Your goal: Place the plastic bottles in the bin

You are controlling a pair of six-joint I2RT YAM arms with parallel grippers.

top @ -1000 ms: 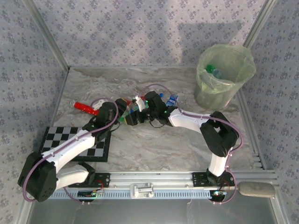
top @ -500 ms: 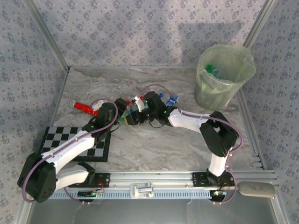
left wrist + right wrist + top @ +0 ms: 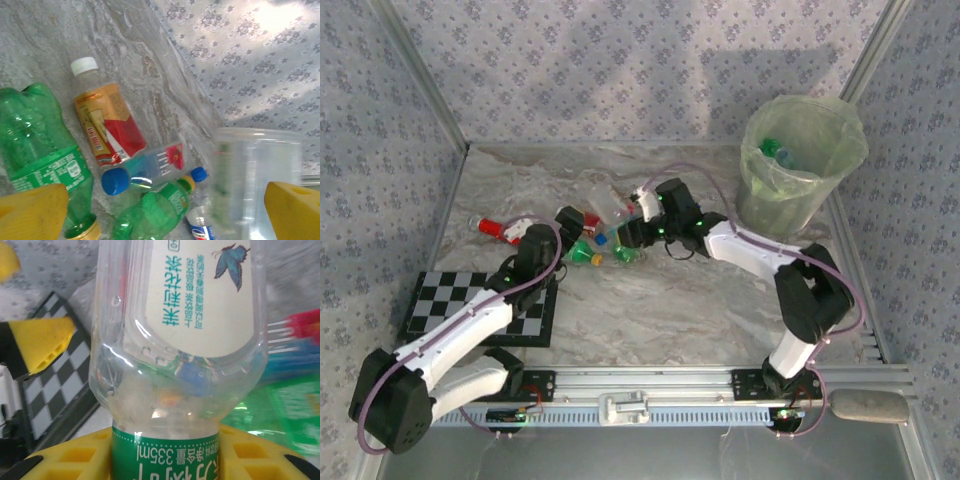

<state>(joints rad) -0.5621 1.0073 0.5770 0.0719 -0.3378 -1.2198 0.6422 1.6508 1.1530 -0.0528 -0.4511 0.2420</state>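
My right gripper (image 3: 165, 462) is shut on a clear bottle (image 3: 180, 340) with a white and green label, its yellow fingers (image 3: 65, 460) on either side of it. In the top view that gripper (image 3: 630, 228) hovers over the pile with the clear bottle (image 3: 608, 203). My left gripper (image 3: 160, 215) stands open above lying plastic bottles: a green one (image 3: 40, 150), an orange-and-red labelled one (image 3: 107, 125), a clear blue-capped one (image 3: 145, 170) and another green one (image 3: 155, 210). The bin (image 3: 782, 205), lined in pale green, stands at the back right with bottles inside.
A red bottle (image 3: 500, 228) lies at the left of the table. The black-and-white checkerboard (image 3: 450, 300) lies under my left arm near the front left. Patterned walls close in the back and sides.
My left gripper has opened and stayed about where it was. My right gripper has shut on the clear bottle and moved it slightly to the right, still over the pile.
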